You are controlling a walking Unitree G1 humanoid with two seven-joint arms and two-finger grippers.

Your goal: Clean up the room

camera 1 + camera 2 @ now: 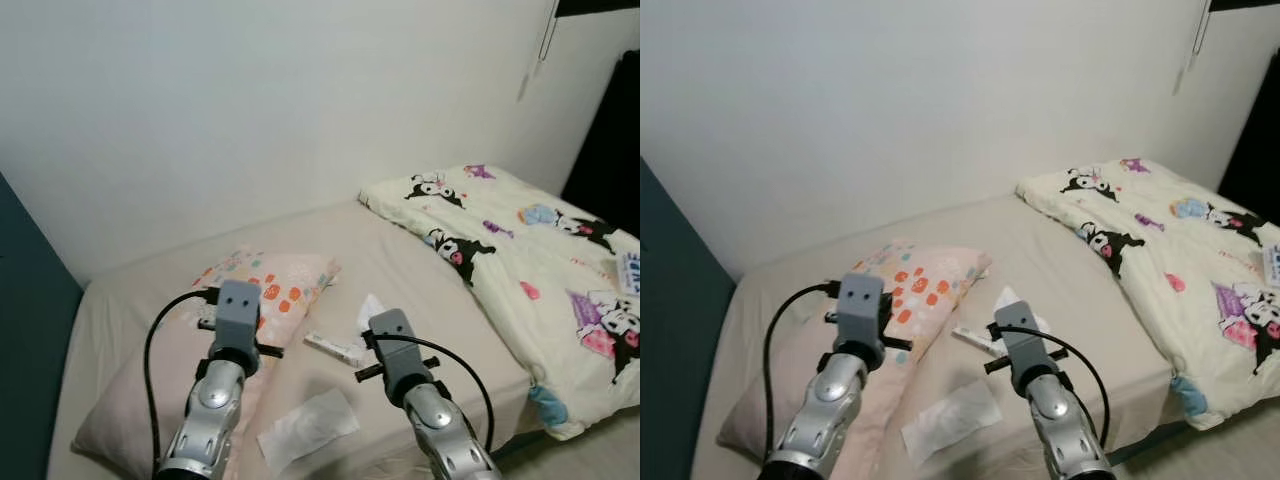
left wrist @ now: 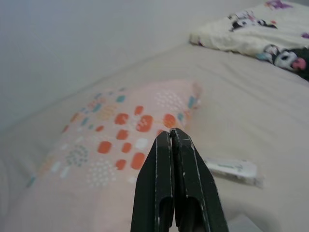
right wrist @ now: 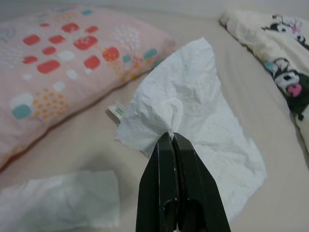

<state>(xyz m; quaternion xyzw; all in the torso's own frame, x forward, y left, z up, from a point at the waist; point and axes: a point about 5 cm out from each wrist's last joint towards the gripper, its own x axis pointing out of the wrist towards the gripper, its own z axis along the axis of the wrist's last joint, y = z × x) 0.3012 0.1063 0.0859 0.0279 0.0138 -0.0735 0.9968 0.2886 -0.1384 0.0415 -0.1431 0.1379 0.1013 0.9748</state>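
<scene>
My right gripper (image 3: 171,136) is shut on a crumpled white tissue (image 3: 193,96), which hangs from its tips just above the beige bed (image 1: 420,260). The same tissue (image 1: 371,308) peeks out beyond my right wrist. A second flat white tissue (image 1: 308,425) lies on the sheet near the bed's front edge. A small white tube (image 1: 335,347) lies beside the pink patterned pillow (image 1: 280,285). My left gripper (image 2: 170,131) is shut with nothing in it, hovering over the pillow's near end.
A cream cartoon-print blanket (image 1: 530,250) covers the right side of the bed. A dark blue panel (image 1: 25,310) stands at the left, a white wall behind, and a dark curtain (image 1: 612,140) at the far right.
</scene>
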